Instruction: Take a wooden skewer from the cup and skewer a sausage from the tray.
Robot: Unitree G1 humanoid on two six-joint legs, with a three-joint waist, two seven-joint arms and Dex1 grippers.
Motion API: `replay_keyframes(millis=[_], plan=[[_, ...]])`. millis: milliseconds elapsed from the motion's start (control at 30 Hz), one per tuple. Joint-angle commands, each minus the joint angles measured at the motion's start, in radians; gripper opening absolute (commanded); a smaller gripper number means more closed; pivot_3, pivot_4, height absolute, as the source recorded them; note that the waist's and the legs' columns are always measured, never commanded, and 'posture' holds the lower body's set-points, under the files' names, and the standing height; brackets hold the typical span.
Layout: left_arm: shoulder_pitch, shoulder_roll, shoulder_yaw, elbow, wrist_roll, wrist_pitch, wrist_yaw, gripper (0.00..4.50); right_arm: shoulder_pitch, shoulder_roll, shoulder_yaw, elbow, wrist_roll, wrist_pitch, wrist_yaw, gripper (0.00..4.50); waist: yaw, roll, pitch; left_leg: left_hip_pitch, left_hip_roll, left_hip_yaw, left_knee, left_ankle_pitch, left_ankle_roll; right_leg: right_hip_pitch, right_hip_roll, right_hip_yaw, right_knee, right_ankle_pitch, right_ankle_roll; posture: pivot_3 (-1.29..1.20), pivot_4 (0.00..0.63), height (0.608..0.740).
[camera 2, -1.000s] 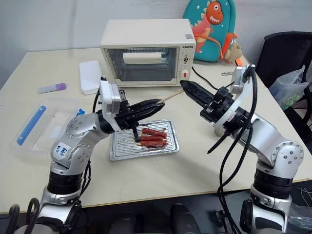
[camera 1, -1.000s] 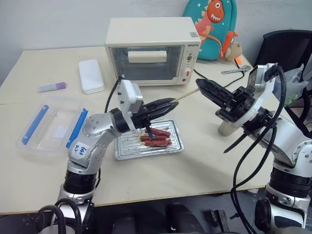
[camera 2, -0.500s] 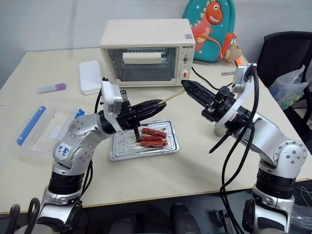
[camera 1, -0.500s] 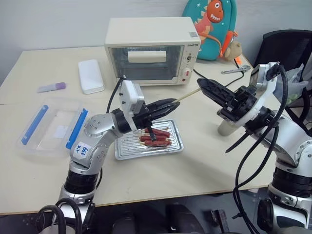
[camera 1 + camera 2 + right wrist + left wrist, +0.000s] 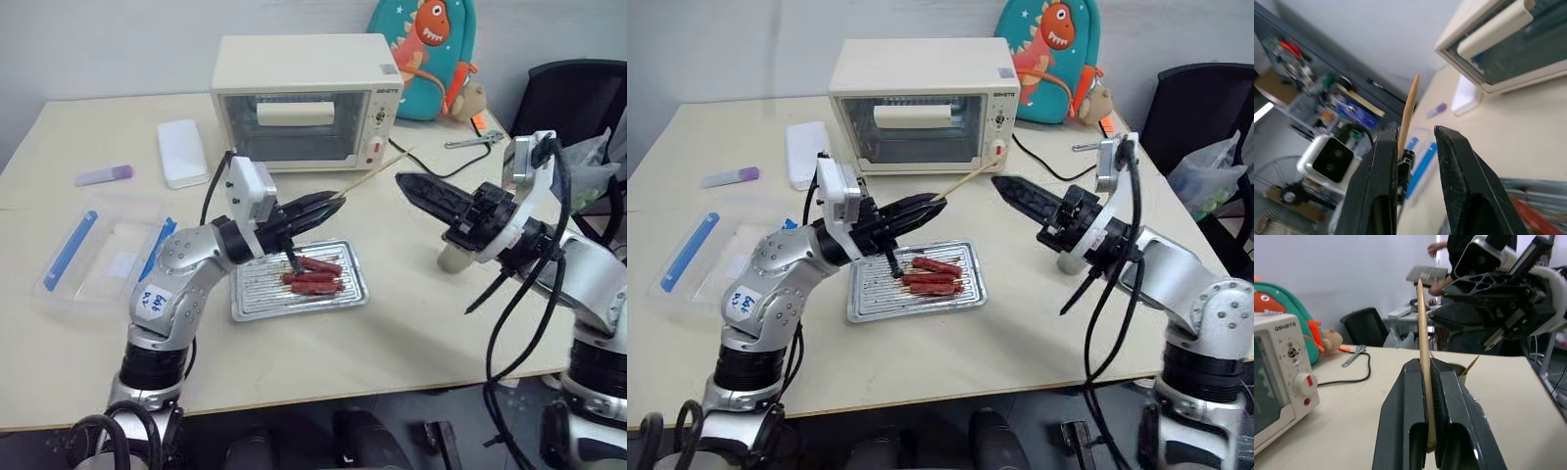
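My left gripper (image 5: 333,203) is clamped on a thin pale wooden skewer (image 5: 372,176) above the shiny ribbed metal tray (image 5: 250,299); right gripper (image 5: 407,182) parted, empty. No reddish-brown sausage (image 5: 318,265) is pierced yet.

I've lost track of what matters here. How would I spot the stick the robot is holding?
Find the cream toaster oven at the table's back. In front of it, above the silver tray, the left gripper pinches a thin pale wooden skewer, its bare length slanting up towards the oven, unlike the sausages lying below.
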Motion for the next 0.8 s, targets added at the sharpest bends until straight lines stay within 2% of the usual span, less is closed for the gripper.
replay_keyframes(millis=[33,133,233,367,433,533,633,800], plan=[[0.056,0.092,0.08,-0.066,-0.018,0.014,-0.035,0.0,-0.066,-0.124,0.052,-0.046,-0.191,0.056,0.173,1.22,-0.005,0.0,0.0,0.0,0.0,0.0,-0.001,0.0,0.0,-0.001,0.0,0.001,0.0,0.0,0.0,0.0,0.15,0.74],[0.142,0.215,0.177,-0.085,-0.044,0.037,-0.089,0.0,-0.15,-0.242,0.181,-0.073,-0.487,0.037,0.426,1.22,-0.015,0.001,0.001,0.0,0.0,0.002,-0.004,0.0,0.0,-0.004,0.0,0.002,0.001,0.0,0.0,0.0,0.15,0.74],[0.214,0.314,0.259,-0.092,-0.068,0.058,-0.14,0.0,-0.221,-0.309,0.336,-0.076,-0.763,-0.051,0.654,1.22,-0.02,0.001,0.001,0.0,0.0,0.001,-0.008,0.001,-0.001,-0.006,0.0,0.001,0.0,-0.001,-0.001,0.0,0.15,0.74],[0.337,0.42,0.387,-0.113,-0.1,0.094,-0.202,0.0,-0.295,-0.319,0.526,-0.085,-1.043,-0.163,0.875,1.22,-0.026,0.001,0.001,0.0,0.0,0.002,-0.008,0.001,-0.001,-0.006,-0.001,0.001,-0.002,-0.001,-0.002,0.0,0.15,0.74],[0.4,0.449,0.444,-0.142,-0.12,0.111,-0.219,0.0,-0.313,-0.284,0.589,-0.102,-1.11,-0.177,0.932,1.22,-0.027,0.001,0.001,-0.001,0.0,0.002,-0.008,0.001,-0.001,-0.007,-0.001,0.001,-0.002,-0.001,-0.002,0.0,0.15,0.74],[0.461,0.464,0.495,-0.193,-0.152,0.141,-0.216,0.0,-0.32,-0.225,0.658,-0.12,-1.196,-0.188,0.975,1.73,-0.026,0.0,0.001,-0.001,0.0,0.002,-0.008,0.001,-0.001,-0.008,-0.001,0.001,-0.001,-0.001,-0.002,0.0,0.15,0.74],[0.514,0.469,0.534,-0.245,-0.186,0.174,-0.216,0.0,-0.327,-0.161,0.739,-0.12,-1.313,-0.224,1.001,2.5,-0.027,0.0,0.001,-0.001,0.0,0.003,-0.007,0.001,-0.001,-0.008,-0.002,0.001,0.0,-0.001,-0.002,0.0,0.15,0.74],[0.58,0.483,0.592,-0.31,-0.234,0.217,-0.226,0.0,-0.336,-0.038,0.795,-0.08,-1.397,-0.202,1.008,2.5,-0.029,0.0,0.001,-0.001,-0.001,0.003,-0.007,0.001,-0.001,-0.009,-0.001,0.001,0.002,-0.002,-0.003,0.0,0.15,0.74]])
